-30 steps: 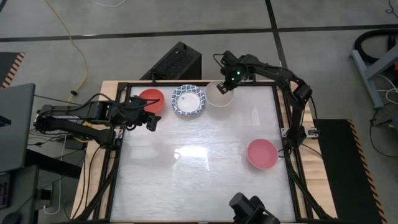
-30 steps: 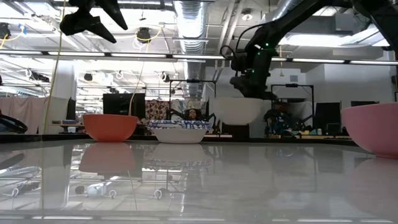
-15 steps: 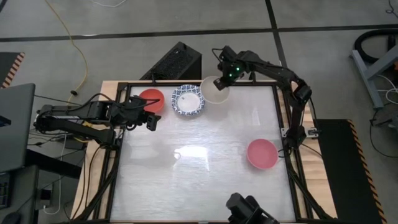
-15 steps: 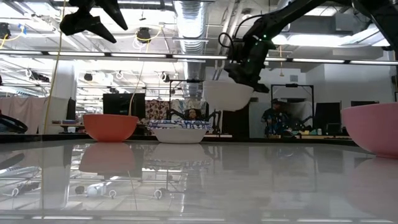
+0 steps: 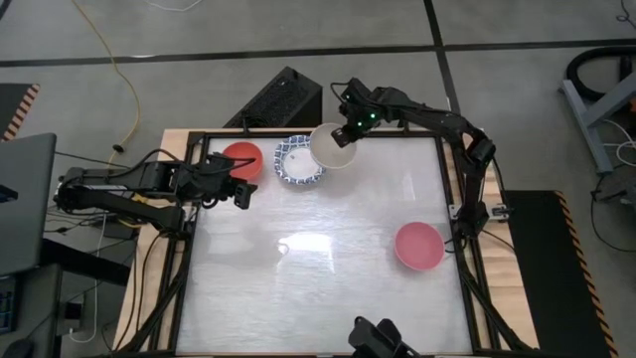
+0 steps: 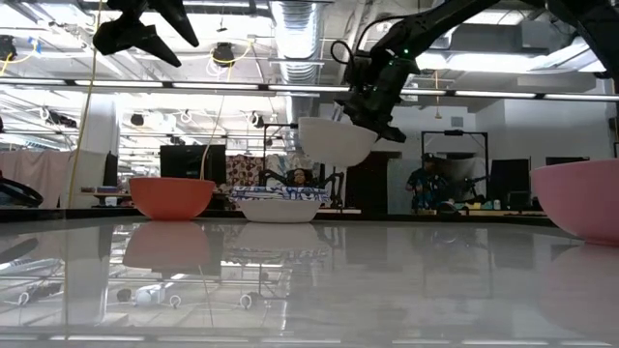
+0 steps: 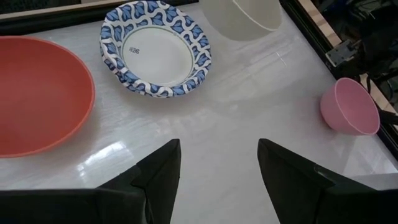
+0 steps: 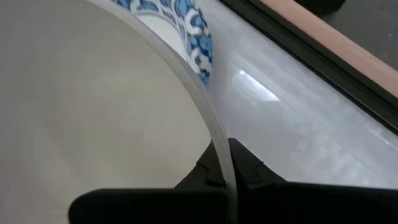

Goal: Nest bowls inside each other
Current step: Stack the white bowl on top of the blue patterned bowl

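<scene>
Four bowl spots show on the table: one red bowl at eleven o'clock, one blue-patterned bowl at twelve, one cream bowl raised just beside it, and one pink bowl at four o'clock. Whether the patterned one is a single bowl or a stack cannot be told. Two arms are present, one per side.

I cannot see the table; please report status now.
Right gripper shut on cream bowl, airborne by blue-patterned bowl. Left gripper open, waiting near red bowl. Path unobstructed.
</scene>
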Controlling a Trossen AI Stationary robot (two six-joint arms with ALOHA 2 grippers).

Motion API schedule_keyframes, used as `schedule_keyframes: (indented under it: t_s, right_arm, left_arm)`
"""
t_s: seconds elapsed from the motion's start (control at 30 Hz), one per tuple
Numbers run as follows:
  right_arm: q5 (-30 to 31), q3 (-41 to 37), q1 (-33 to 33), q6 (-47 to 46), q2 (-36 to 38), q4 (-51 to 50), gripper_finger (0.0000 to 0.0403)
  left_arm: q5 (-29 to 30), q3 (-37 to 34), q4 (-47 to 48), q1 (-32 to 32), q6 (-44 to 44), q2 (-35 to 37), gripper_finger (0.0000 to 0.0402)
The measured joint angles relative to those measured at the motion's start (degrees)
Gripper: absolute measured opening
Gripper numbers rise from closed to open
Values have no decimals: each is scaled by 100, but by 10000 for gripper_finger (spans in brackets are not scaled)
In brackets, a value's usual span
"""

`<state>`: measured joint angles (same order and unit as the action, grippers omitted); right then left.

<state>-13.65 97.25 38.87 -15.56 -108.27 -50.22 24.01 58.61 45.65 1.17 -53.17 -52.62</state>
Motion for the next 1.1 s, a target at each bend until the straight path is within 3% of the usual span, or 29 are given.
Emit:
schedule_keyframes:
  t_s: [0.23,0.4,0.87,1.1]
  right_arm:
    - [-149,16,-50,-346,-46,458,6]
    - [-228,445,-125,-370,-350,354,6]
    - [-278,2923,-408,68,-1893,-968,6]
    - [-280,3719,-544,104,-2411,-1226,6]
  left_arm:
    - [-2,0,0,0,2,0,203]
    - [-2,0,0,0,4,0,203]
    - [-60,0,1,-2,2,1,203]
    - [-59,0,0,-2,2,0,203]
